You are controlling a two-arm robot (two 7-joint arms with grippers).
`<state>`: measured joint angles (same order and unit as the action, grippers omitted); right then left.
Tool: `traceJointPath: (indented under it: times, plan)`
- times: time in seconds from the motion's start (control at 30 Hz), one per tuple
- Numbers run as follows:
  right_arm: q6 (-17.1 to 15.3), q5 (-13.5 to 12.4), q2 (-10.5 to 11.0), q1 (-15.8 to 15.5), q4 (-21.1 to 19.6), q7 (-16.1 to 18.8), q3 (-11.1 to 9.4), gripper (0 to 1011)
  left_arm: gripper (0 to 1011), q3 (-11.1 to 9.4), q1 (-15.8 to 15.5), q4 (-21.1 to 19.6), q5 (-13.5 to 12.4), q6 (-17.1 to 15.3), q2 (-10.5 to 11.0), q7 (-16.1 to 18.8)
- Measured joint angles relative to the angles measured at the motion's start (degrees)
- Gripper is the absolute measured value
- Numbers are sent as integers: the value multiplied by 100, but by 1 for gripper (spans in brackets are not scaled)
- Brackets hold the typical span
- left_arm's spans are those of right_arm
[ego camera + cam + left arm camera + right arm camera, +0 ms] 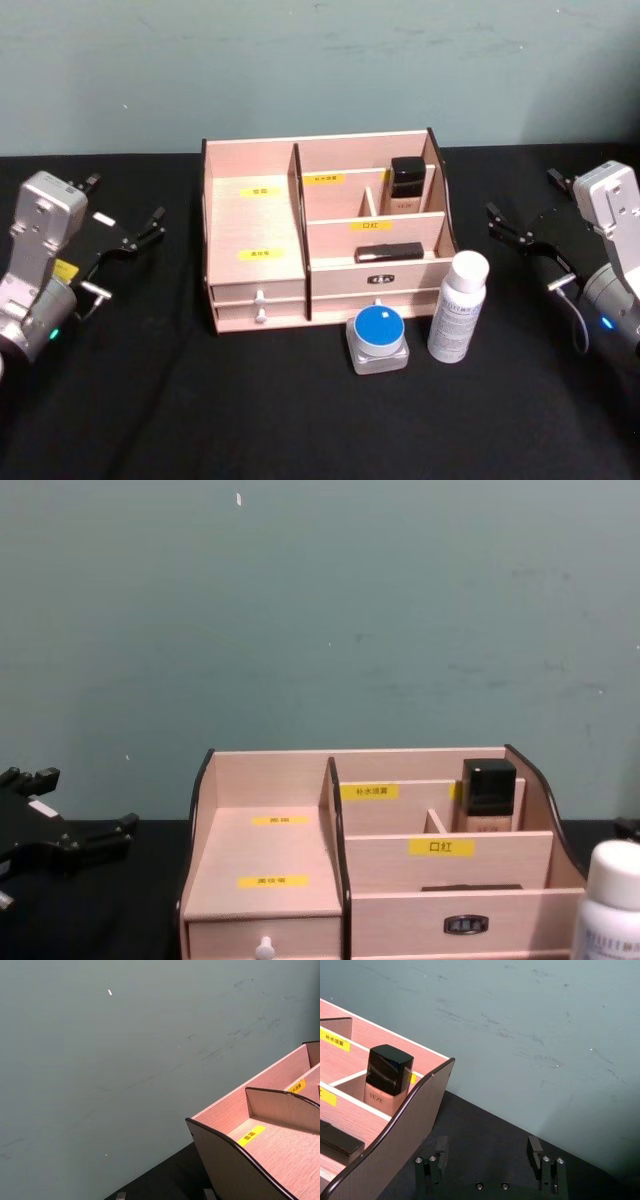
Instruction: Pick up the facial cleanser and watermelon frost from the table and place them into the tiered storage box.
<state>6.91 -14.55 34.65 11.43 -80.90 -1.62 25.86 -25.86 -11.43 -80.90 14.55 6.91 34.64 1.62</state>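
Observation:
The facial cleanser (pixel 458 307), a tall white bottle, stands on the black table just in front of the tiered storage box's (pixel 250 215) right end; its cap also pokes up in the chest view (pixel 612 895). The watermelon frost (pixel 378 338), a squat jar with a blue lid, sits to its left, before the drawers. My left gripper (pixel 127 198) hovers open left of the box. My right gripper (pixel 521 194) hovers open to the box's right, and its two fingers (pixel 441 1149) stand wide apart beside the box's dark curved side wall (pixel 420 1105).
A black-capped beige bottle (pixel 406 185) stands in the box's rear right compartment, and a flat black item (pixel 388 252) lies in the tier below. The table is covered in black cloth (pixel 300 420). A grey-green wall (pixel 320 630) rises close behind the box.

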Motion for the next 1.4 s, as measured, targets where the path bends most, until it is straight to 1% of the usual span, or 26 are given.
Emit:
traceJointPath:
  times: [1.13, 1.27, 1.4]
  plan:
    - [0, 0, 0, 0, 0, 0, 0, 1003, 1001, 0, 0, 0, 0, 0, 0, 0]
    - [-95, 7, -48, -29, -47, 1, -86, 1002, 1001, 0, 0, 0, 0, 0, 0, 0]
    - [-181, -14, -17, -104, -198, 38, -166, 1003, 1001, 0, 0, 0, 0, 0, 0, 0]
